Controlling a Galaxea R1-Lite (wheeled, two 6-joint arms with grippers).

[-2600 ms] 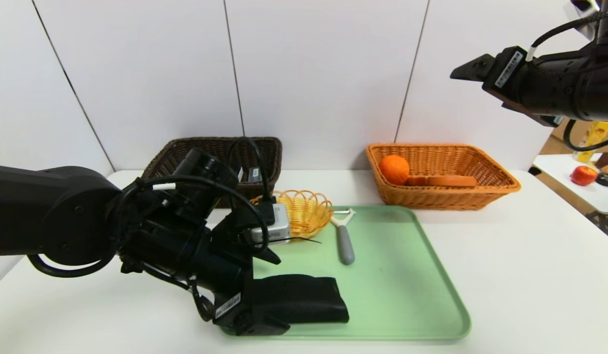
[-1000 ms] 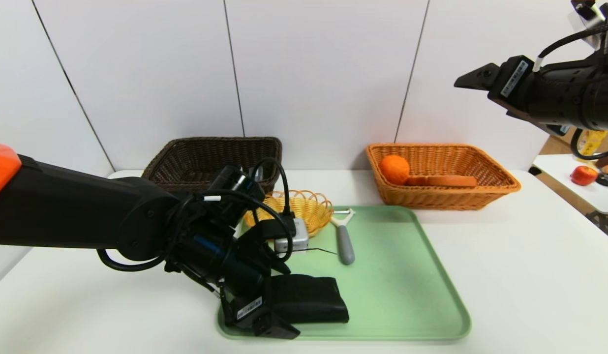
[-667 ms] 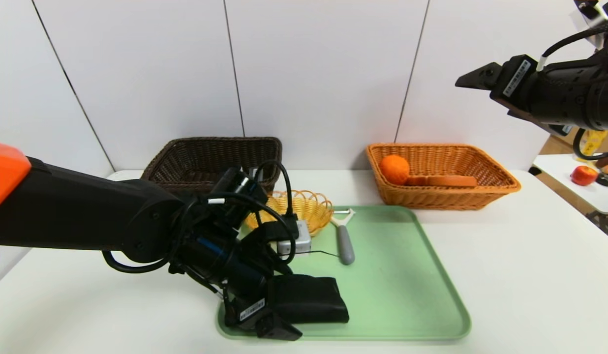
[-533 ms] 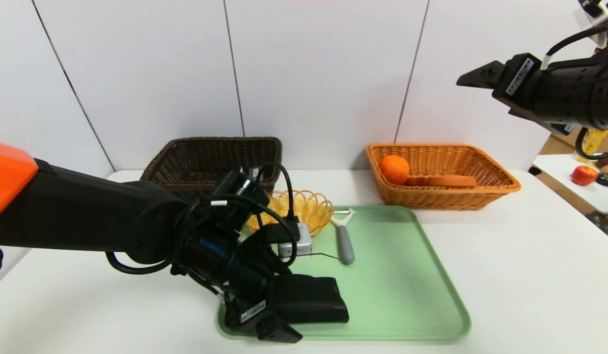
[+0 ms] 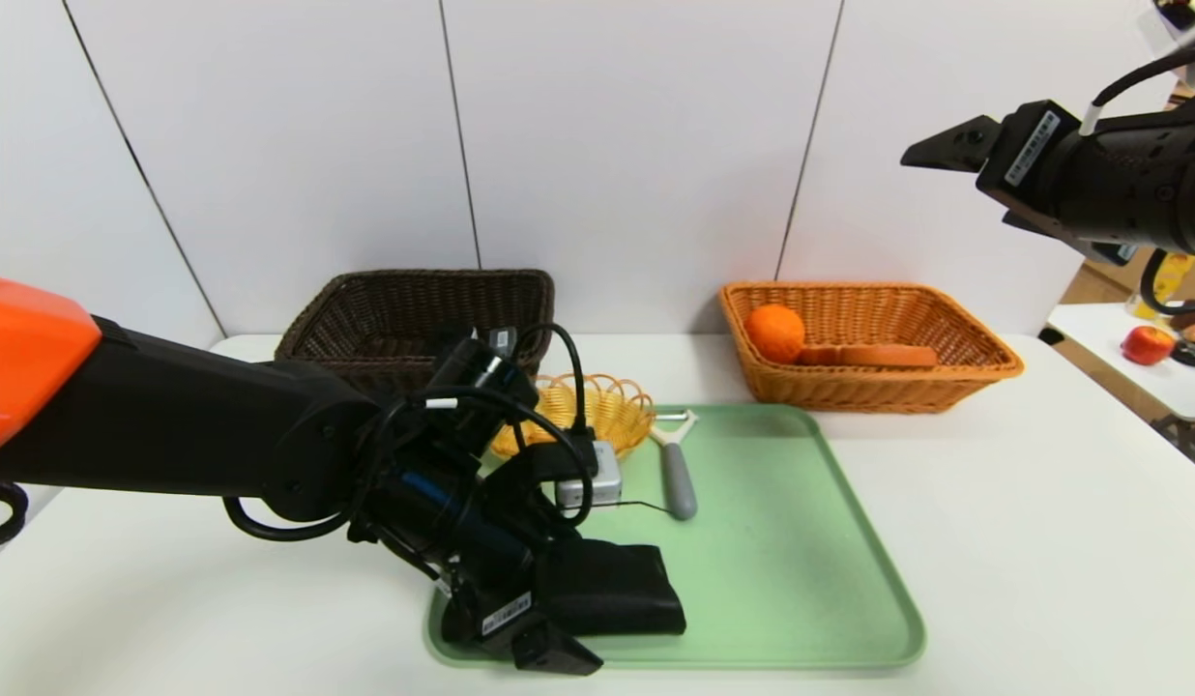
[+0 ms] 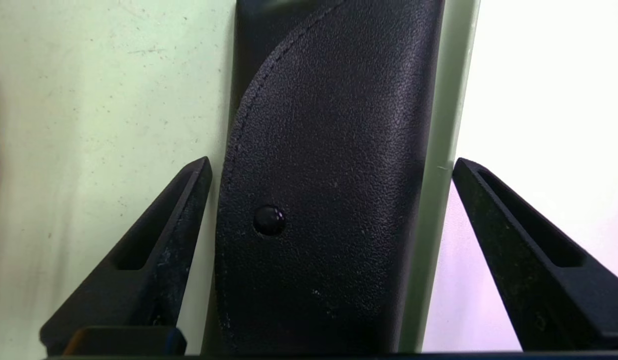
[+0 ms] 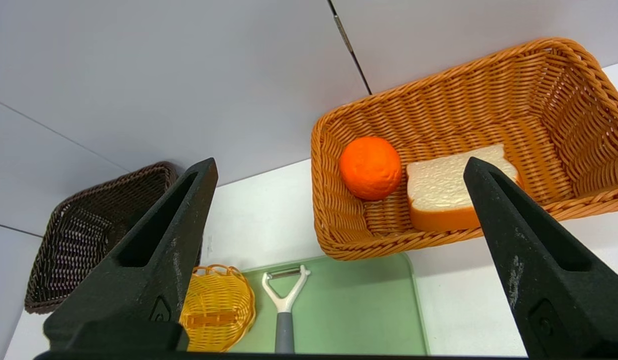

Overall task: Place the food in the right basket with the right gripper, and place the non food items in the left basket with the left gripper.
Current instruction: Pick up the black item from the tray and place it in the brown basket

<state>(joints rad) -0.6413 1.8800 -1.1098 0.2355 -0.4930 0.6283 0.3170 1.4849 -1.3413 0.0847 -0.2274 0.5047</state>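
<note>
Black pouch (image 6: 324, 200) lying along the near left edge of the green tray (image 5: 801, 580) on the white tabletop (image 5: 1042, 541). The left hand (image 6: 331, 170) is lowered over the pouch's left end, fingers (image 6: 154, 250) spread wide, one on each side of the pouch and not closed on it; the far finger is over the tray, the near finger past the tray's rim over the tabletop. Grey-handled peeler (image 5: 675, 474) lies farther back on the tray, beside a small yellow round basket (image 5: 588, 416). The left basket (image 5: 414, 309), dark brown, stands far left by the wall. The right basket (image 5: 868, 343), orange-tan, stands far right and holds the orange (image 7: 370, 167) and bread slice (image 7: 449, 192) side by side. The right hand (image 5: 955, 155) hangs high at the right, released and empty.
</note>
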